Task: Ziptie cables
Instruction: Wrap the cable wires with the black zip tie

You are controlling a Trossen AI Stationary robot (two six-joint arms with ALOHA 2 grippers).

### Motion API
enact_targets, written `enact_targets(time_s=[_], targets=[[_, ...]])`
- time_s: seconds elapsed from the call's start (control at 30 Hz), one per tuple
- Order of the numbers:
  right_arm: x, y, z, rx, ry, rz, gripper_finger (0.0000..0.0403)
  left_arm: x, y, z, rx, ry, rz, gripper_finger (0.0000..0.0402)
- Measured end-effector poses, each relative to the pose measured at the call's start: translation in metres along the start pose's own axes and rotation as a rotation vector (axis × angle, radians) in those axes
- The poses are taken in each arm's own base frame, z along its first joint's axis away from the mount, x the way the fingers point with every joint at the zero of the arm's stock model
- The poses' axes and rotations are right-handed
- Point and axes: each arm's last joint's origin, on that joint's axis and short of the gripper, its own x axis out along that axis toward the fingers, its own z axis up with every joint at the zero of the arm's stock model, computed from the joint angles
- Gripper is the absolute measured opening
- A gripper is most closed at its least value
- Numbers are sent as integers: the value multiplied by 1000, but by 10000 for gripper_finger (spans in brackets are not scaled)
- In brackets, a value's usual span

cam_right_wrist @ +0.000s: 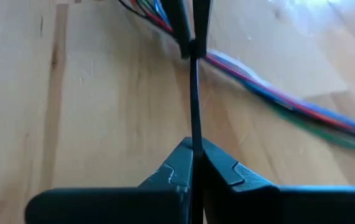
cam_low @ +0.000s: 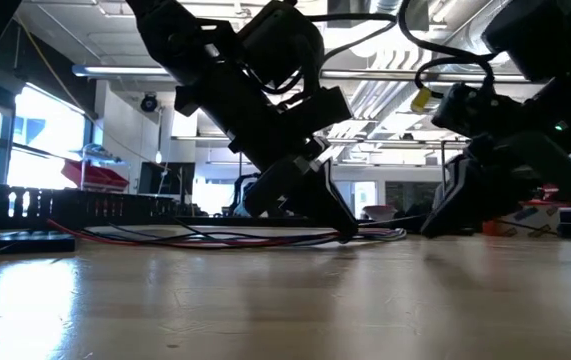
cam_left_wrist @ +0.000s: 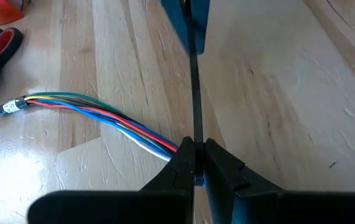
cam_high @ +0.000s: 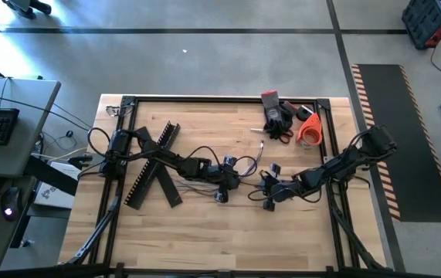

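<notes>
The cables (cam_left_wrist: 96, 109), a bundle of thin coloured wires, lie on the wooden table (cam_high: 205, 232) near its middle, ending in a small connector (cam_left_wrist: 9, 107). My left gripper (cam_left_wrist: 196, 158) is shut at the bundle. A thin black ziptie strap (cam_right_wrist: 194, 99) runs straight from there to my right gripper (cam_right_wrist: 194, 152), which is shut on it just right of the left one. In the high view, my left gripper (cam_high: 230, 184) and my right gripper (cam_high: 269, 193) stand close together, tips facing. The cables (cam_low: 215, 238) trail flat toward the table's left. My left gripper pinches the ziptie strap between its two fingers just beside the cable bundle. It slants down from the table's left. The cables lie on the table. My right gripper pinches the ziptie's strap (cam_right_wrist: 194, 138) between its two fingers, which lie along it. It slants down from the table's right. The strap runs straight to the bundle (cam_right_wrist: 193, 46).
Long black slotted bars (cam_high: 154, 166) lie crossed at the table's left. At the far right are black gloves (cam_high: 278, 116), red-handled scissors (cam_high: 282, 135) and an orange object (cam_high: 309, 130). A black frame (cam_high: 228, 99) borders the table. The near half of the table is bare wood.
</notes>
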Motion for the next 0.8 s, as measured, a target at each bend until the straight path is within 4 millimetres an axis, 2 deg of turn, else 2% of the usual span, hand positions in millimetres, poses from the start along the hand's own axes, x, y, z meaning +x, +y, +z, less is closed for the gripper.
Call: enact_targets(time_s=[0.27, 0.47, 0.67, 0.8], targets=[[-12, 14, -20, 78, 79, -47, 0, 0, 0, -3, 5, 33, -3, 0], [-33, 24, -36, 127, 138, -77, 0, -1, -1, -4, 8, 51, -1, 0], [-52, 14, -38, 125, 211, -102, 0, -1, 0, -4, 8, 56, 17, 0], [-59, 4, -32, 107, 342, -13, 0, -1, 0, -4, 8, 55, 17, 0]])
